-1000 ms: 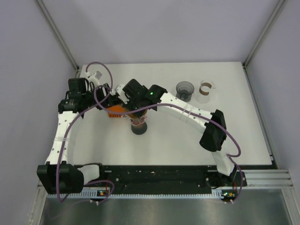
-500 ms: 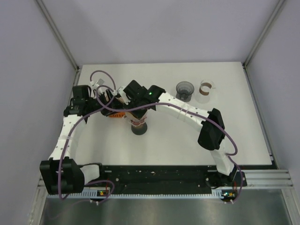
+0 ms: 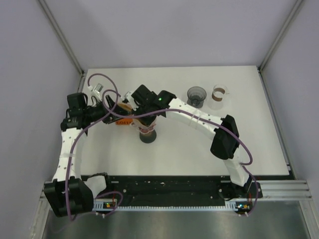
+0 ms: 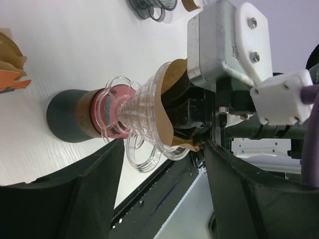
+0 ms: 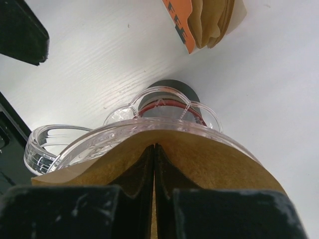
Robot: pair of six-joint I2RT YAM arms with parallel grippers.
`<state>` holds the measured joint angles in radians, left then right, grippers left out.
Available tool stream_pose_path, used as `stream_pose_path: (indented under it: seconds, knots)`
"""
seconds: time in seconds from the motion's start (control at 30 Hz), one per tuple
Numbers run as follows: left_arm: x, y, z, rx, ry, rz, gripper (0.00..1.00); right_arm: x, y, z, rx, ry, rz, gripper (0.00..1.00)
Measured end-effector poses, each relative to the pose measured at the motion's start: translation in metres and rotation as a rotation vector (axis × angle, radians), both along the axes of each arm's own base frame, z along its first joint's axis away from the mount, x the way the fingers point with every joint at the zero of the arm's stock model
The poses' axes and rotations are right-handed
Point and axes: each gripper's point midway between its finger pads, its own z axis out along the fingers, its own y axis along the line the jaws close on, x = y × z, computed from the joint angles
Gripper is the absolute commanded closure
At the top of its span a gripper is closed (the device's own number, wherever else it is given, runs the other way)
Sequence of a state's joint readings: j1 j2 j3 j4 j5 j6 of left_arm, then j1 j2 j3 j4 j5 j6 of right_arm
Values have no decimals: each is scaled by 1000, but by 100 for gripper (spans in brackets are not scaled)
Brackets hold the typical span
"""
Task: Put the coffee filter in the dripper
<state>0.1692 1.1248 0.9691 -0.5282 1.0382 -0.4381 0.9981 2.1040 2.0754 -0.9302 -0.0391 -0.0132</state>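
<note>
The clear plastic dripper stands on a red-topped dark base left of the table's middle; it also shows in the left wrist view and the right wrist view. A brown coffee filter sits inside its cone, its edge above the rim. My right gripper reaches down into the cone and is shut, with a thin strip of filter between its fingers; from above it covers the dripper. My left gripper is open and empty, just left of the dripper.
An orange pack of brown filters lies just left of the dripper, also in the right wrist view. A dark clear cup and a small glass with a brown band stand at the back right.
My left arm has moved a little toward the front. My right gripper has stayed in the dripper with the filter.
</note>
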Motion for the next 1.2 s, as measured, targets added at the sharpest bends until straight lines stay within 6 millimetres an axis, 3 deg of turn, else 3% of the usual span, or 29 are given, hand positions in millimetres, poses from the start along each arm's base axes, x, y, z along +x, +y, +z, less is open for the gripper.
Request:
stream_pose_path:
  seconds: [0.17, 0.4, 0.77, 0.97, 1.1, 1.2]
  knots:
    - [-4, 1, -1, 30, -25, 21, 40, -1, 1, 0, 6, 4, 5, 100]
    - [4, -1, -23, 69, 43, 34, 41, -1, 2, 0, 7, 6, 7, 100]
    - [5, -7, -35, 144, 48, 34, 49, -1, 2, 1, 10, 5, 7, 100]
    - [6, -5, -30, 165, 45, 36, 40, 0, 3, 1, 13, 2, 8, 100]
    - [9, -5, -12, 158, 12, 30, 38, 1, 5, 2, 20, -6, 7, 100]
    - [8, -4, -11, 158, 13, 33, 37, 3, 5, 4, 26, -12, 7, 100]
